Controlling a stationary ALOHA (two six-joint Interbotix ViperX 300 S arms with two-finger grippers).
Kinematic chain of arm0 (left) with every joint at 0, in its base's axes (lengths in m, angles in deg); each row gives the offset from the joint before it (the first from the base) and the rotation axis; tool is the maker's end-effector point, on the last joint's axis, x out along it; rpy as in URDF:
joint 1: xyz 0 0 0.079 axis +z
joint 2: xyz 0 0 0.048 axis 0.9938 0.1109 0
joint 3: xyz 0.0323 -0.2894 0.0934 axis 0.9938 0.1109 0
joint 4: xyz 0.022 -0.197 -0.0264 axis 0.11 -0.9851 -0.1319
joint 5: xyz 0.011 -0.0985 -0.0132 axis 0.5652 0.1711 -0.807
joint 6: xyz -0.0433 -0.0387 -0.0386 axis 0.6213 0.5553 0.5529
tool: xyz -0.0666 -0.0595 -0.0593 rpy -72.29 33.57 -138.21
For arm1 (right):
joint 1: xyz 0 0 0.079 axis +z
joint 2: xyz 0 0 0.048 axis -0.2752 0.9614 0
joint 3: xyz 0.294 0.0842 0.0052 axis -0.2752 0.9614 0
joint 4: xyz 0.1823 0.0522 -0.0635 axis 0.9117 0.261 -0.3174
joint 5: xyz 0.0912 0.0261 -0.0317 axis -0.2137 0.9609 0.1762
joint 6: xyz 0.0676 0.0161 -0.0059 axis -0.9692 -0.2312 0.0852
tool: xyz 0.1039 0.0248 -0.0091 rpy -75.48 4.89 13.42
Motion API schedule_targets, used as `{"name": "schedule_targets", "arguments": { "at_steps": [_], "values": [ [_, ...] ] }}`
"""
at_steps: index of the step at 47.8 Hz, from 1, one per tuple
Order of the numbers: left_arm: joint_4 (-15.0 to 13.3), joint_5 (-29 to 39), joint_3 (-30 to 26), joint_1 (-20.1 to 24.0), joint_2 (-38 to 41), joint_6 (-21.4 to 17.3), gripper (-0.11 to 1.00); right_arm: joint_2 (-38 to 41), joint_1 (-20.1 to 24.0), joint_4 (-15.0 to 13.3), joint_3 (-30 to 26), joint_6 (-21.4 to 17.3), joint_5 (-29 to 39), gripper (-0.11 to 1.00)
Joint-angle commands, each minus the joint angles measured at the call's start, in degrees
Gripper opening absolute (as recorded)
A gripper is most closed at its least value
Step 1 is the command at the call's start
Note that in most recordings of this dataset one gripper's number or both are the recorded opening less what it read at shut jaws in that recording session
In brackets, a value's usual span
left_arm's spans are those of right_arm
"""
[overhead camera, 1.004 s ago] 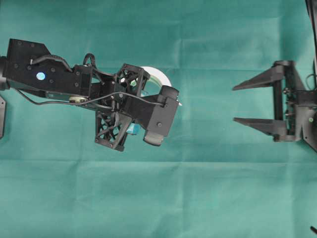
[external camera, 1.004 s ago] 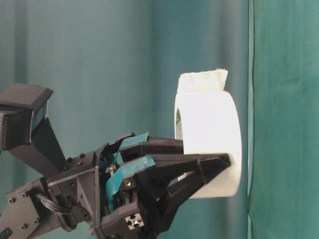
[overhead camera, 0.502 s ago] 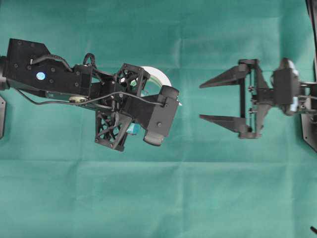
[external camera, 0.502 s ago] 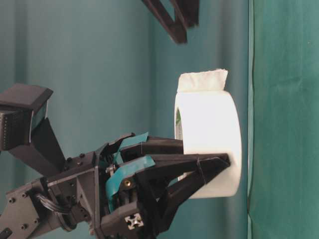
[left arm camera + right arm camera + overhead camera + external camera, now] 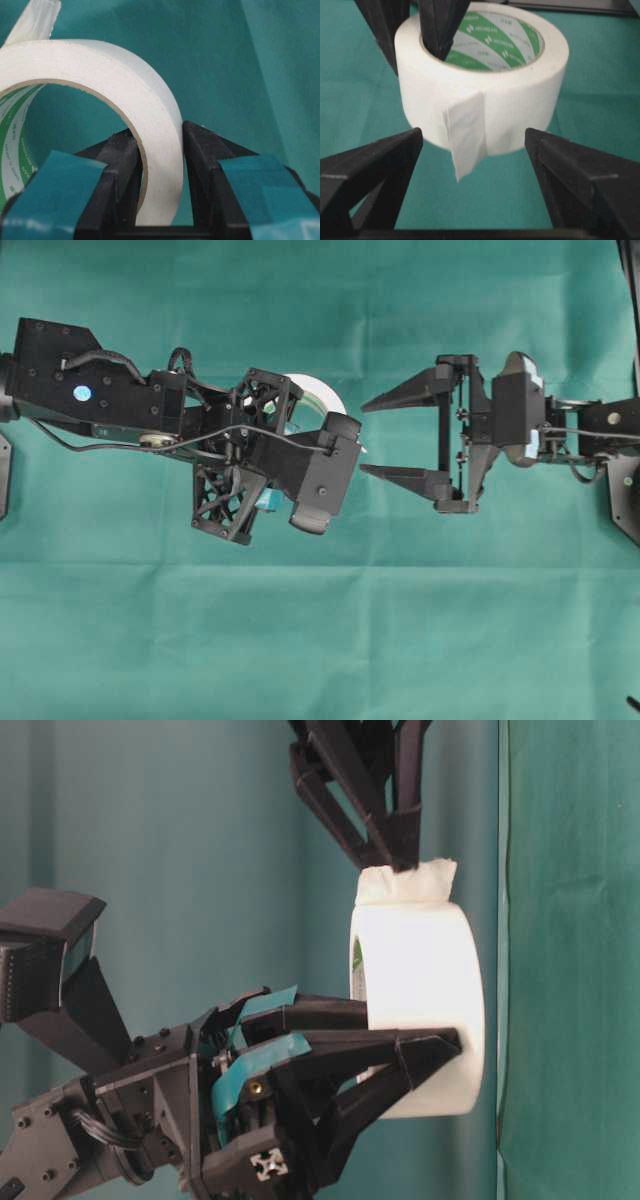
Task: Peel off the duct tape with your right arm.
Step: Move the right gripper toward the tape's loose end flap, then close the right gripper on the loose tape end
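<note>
1. Green cloth (image 5: 320, 640) covers the whole work surface.
2. Left gripper (image 5: 300, 445) is clamped on the wall of the duct tape (image 5: 318, 395): one finger inside the core, one outside, holding the roll off the cloth.
3. Loose strip end (image 5: 466, 137) hangs off the roll's face, pointing at the right arm.
4. Right gripper (image 5: 368, 437) has its jaws spread wide, tips flanking the strip end and holding nothing.

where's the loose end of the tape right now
The loose strip end hangs off the duct tape facing the open right gripper, centred between its fingers, not yet touched.
</note>
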State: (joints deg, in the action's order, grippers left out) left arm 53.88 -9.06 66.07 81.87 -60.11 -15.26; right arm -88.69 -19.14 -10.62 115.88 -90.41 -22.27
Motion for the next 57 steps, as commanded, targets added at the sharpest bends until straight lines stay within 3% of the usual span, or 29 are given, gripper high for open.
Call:
{"name": "schedule_targets", "arguments": {
  "at_steps": [1,12,19,23,30,37,57],
  "values": [
    [0.18,-0.35,-1.85,-0.09,-2.11,-0.09,0.23,0.09,-0.26,-0.09,-1.58,0.09,-0.70,0.74],
    [0.26,-0.35,-1.85,-0.09,-2.11,-0.18,0.23,1.49,-0.79,-0.09,-2.46,-0.18,-0.70,0.73],
    [0.26,-0.26,-1.85,-0.09,-2.20,-0.26,0.23,2.81,-1.05,-0.09,-3.16,-0.18,-0.70,0.65],
    [0.26,-0.35,-1.85,-0.09,-2.20,-0.26,0.23,3.08,-1.58,-0.09,-3.25,-0.18,-0.70,0.53],
    [0.26,-0.26,-1.67,-0.09,-2.20,-0.18,0.23,2.99,-2.29,-0.09,-2.90,-0.18,-0.70,0.16],
    [0.26,-0.26,-1.58,-0.09,-2.20,-0.18,0.23,2.99,-2.72,-0.09,-2.46,-0.18,-0.70,-0.04],
    [0.26,-0.26,-1.58,-0.53,-2.20,-0.18,0.23,1.67,-3.43,-0.18,-1.58,0.00,-1.14,-0.09]
  ]
}}
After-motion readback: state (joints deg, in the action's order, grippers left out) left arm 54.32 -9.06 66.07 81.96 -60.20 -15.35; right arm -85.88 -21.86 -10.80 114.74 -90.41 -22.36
